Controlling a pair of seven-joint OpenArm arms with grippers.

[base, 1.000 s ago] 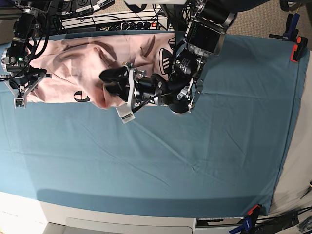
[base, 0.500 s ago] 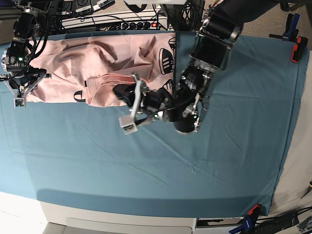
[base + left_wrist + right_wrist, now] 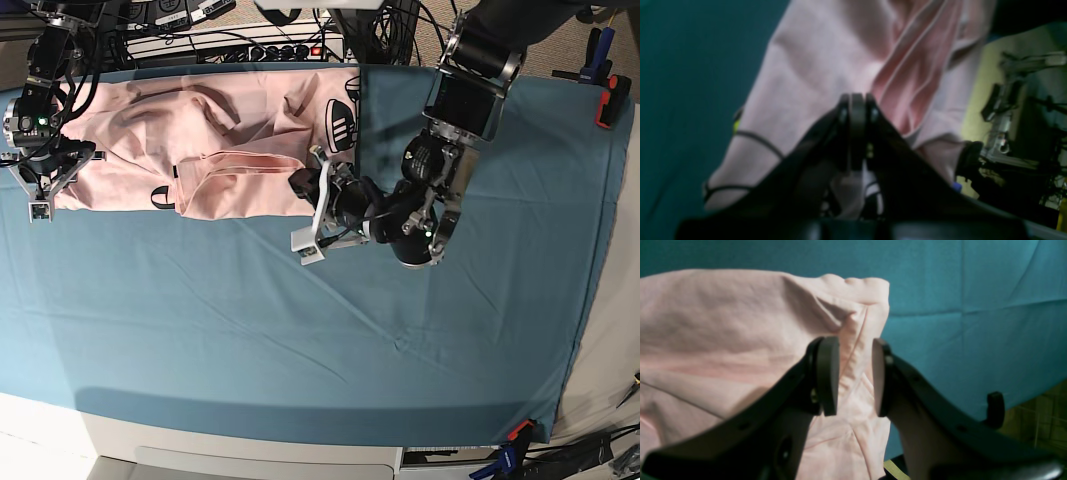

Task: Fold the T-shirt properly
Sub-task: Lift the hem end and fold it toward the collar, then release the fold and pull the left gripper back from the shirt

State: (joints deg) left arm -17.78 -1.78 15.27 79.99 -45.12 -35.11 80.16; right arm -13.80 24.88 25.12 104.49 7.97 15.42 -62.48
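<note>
Teal cloth [image 3: 300,330] covers the whole bench, soft and faintly creased, its far right corner pinned by an orange clamp [image 3: 606,103]. Across the far left part lies the T-shirt [image 3: 230,150], pale pink cotton, rumpled into loose ridges, with black lettering showing at its right-hand end and at its near left edge. Its far edge runs clear of the tangle of cables, with teal cloth beyond it.

In the base view, the left arm [image 3: 440,150] reaches in from the far side and hides the shirt's near right corner. Its left gripper [image 3: 300,185] lies at the shirt's near right edge. In the blurred left wrist view the dark fingers [image 3: 857,113] stand pressed together with pink folds just behind; whether cloth is pinched between them cannot be told.

At the shirt's left end hangs the right gripper [image 3: 45,165]. Its wrist view shows the black flat-padded fingers [image 3: 826,373] a narrow gap apart, straddling a puckered corner of the shirt without clamping it.
</note>
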